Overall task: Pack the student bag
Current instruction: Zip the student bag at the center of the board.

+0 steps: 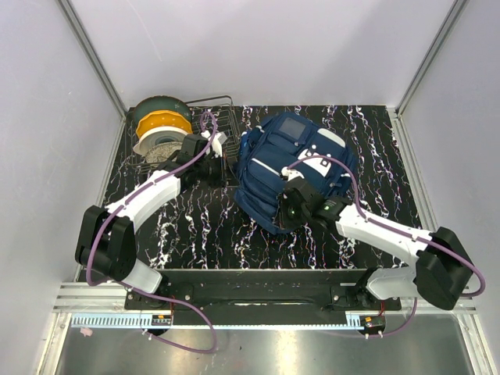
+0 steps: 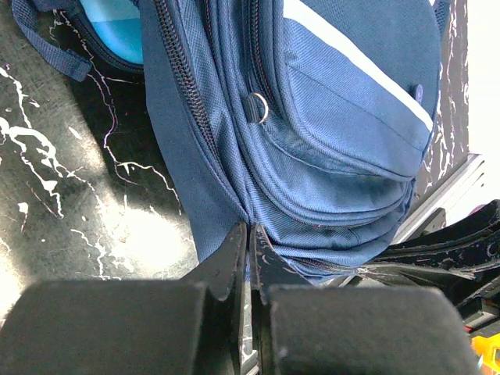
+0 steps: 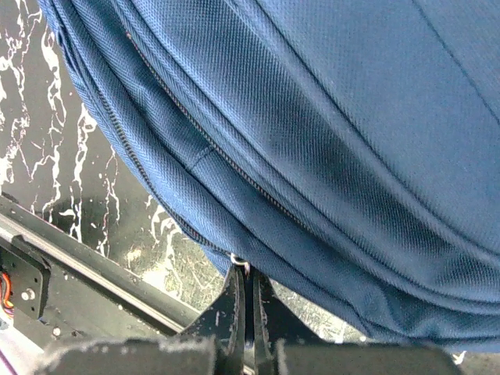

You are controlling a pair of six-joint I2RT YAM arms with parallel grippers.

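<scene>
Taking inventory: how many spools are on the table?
0 in view; the green, orange and white things in the back-left corner are dishes, in the wire rack. Spools may hide behind them.

The student bag [image 1: 293,168] lies right of centre on the bench [image 1: 195,226], with the left arm [image 1: 148,199] and the right arm [image 1: 375,226] reaching to it from the near edge.
A wire rack [image 1: 219,125] stands at the far left of the bench, dishes in its left part, the bag just to its right. The left fingers [image 2: 226,258] meet at the bag's left edge, on the side nearest the rack. The right fingers [image 3: 232,301] meet at its near edge, touching a zip pull [image 3: 239,262] there.
</scene>
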